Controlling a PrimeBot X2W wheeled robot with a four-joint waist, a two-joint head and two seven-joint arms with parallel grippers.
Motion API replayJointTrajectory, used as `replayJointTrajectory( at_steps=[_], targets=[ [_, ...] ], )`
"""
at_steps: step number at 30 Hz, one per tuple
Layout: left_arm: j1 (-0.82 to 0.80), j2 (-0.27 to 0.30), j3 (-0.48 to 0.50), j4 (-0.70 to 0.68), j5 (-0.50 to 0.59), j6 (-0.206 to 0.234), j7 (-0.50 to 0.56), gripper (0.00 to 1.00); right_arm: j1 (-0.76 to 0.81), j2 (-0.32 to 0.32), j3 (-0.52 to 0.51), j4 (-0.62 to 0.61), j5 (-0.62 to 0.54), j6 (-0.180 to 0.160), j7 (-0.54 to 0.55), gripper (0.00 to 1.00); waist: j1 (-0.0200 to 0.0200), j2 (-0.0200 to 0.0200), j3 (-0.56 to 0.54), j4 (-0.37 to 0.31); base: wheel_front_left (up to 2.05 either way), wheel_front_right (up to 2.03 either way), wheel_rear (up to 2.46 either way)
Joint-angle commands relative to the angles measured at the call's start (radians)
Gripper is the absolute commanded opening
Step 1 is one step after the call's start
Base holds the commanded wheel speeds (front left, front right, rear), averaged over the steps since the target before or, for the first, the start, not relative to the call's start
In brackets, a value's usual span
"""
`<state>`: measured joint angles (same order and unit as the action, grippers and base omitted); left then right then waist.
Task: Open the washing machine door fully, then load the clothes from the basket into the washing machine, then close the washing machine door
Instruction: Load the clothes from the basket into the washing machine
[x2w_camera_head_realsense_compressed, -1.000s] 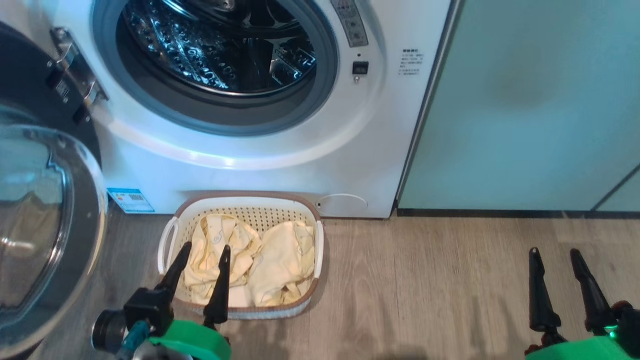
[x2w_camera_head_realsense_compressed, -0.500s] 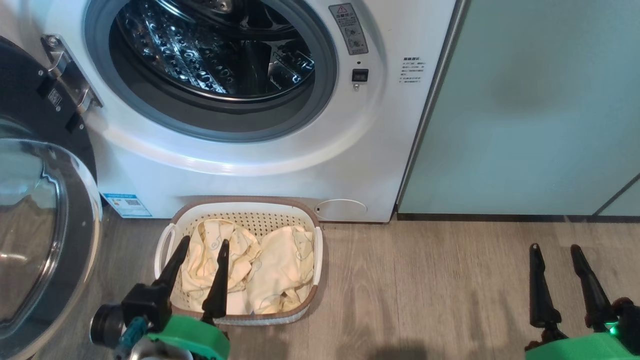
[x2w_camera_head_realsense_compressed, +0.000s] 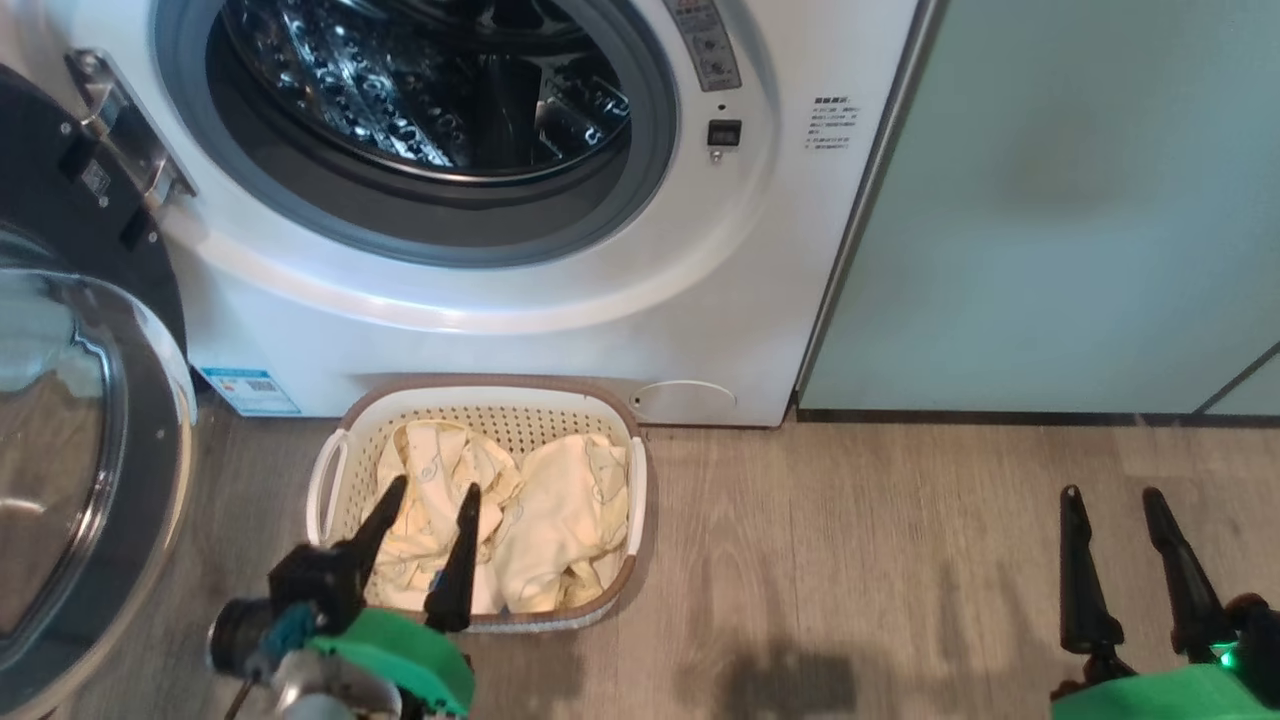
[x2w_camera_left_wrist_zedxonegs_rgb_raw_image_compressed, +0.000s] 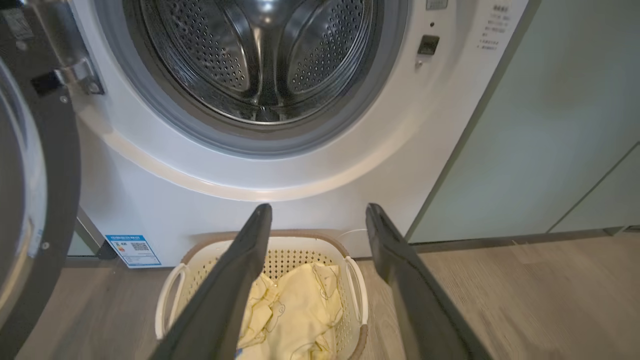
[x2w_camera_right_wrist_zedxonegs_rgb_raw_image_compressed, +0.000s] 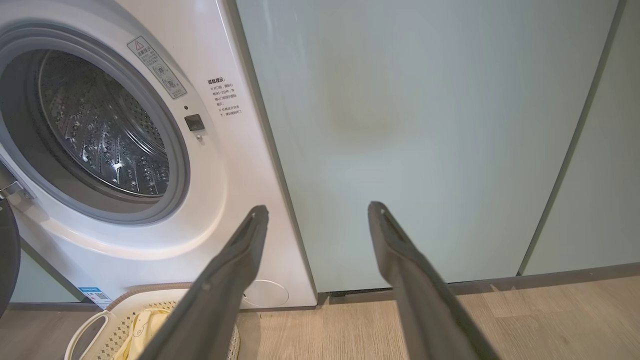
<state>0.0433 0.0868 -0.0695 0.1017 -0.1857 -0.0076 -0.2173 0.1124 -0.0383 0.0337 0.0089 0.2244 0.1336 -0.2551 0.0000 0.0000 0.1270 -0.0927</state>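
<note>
- Since the earlier frame, the left gripper (x2w_camera_head_realsense_compressed: 434, 484) has shifted toward the middle of the basket (x2w_camera_head_realsense_compressed: 490, 383). Its fingers are apart and empty, poised above the clothes (x2w_camera_head_realsense_compressed: 565, 500) for a pick.
- The right gripper (x2w_camera_head_realsense_compressed: 1110, 492) hovers spread and empty over the floor (x2w_camera_head_realsense_compressed: 850, 560), well clear of the work.
- The clothes lie in the basket, just in front of the washing machine (x2w_camera_head_realsense_compressed: 560, 320).
- The washing machine door (x2w_camera_head_realsense_compressed: 90, 480) stands swung open at left, freeing the drum (x2w_camera_head_realsense_compressed: 420, 90).
- The door's outer edge and the drum top are cut off, and the number of garments is unclear.

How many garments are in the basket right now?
2 can be told apart: the left garment in the left half of the basket, the right garment in its right half, both pale yellow. Others may be hidden beneath.
</note>
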Motion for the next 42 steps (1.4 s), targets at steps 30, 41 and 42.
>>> replayJointTrajectory(
  at_steps=[30,41,42],
  targets=[
    [-0.747,0.069,-0.311,0.802,-0.340,-0.123,0.167,1.00,-0.268,-0.012,0.028,-0.141,0.045,-0.003,-0.007,1.00,0.0000,0.0000,0.515,-0.063,0.00,0.00,0.00],
    [-0.890,0.146,-0.385,0.896,-0.455,-0.123,0.168,1.00,-0.339,-0.012,0.036,-0.186,0.097,-0.003,-0.007,1.00,0.0000,0.0000,0.694,-0.123,0.00,0.00,0.00],
    [-0.901,0.158,-0.392,0.899,-0.462,-0.123,0.170,1.00,-0.347,-0.012,0.039,-0.190,0.104,-0.003,-0.007,1.00,0.0000,0.0000,0.710,-0.131,0.00,0.00,0.00]
  ],
)
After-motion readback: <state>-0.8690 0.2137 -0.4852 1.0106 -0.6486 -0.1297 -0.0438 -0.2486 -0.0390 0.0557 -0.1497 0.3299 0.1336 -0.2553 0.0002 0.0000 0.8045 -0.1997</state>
